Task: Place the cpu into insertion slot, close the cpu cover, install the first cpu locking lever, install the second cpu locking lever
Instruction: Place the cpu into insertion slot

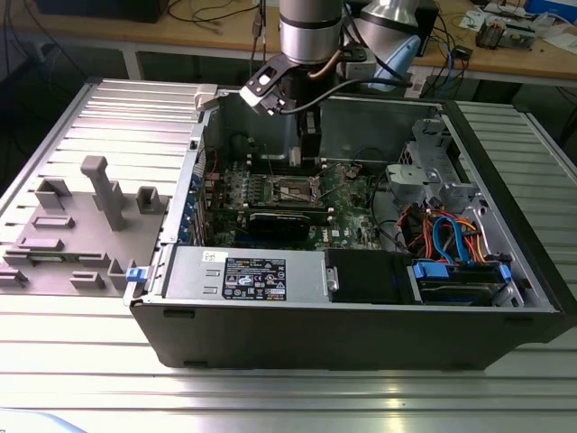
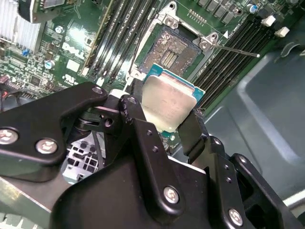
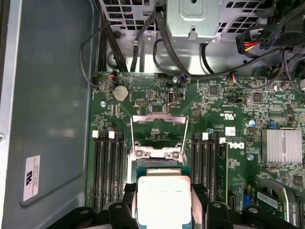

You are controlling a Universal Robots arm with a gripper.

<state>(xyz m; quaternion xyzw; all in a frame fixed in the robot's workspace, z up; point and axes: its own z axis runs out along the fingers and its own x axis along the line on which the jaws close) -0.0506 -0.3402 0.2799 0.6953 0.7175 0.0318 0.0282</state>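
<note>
In the exterior view, the black gripper [image 1: 310,165] hangs inside an open grey sheet-metal computer case [image 1: 361,325], close to the case's far wall. It is just above the green circuit board [image 1: 352,203] and almost over the insertion slot [image 1: 293,188], a small square dark socket with a silver rim. Whether the fingers are wide or narrow cannot be told from here.

In the second wrist view, the gripper [image 2: 167,113] is clamped on the cpu [image 2: 169,102], a small flat square chip with a dull brushed silver-grey top and a thin green edge. One matte black finger presses each of two opposite sides. The chip is lifted clear of the board, beside the slot's [image 2: 171,50] near edge. The slot's dark grainy contact field lies bare, so I judge the cpu not yet seated. A thin silver wire lever [image 2: 236,50] sticks out from the socket's rim.

In the first wrist view, the held cpu [image 3: 163,198] sits with its edges about square to the slot [image 3: 158,136], which lies straight ahead of the fingertips. Long narrow black memory slots [image 3: 107,167] flank it on both sides.
</note>
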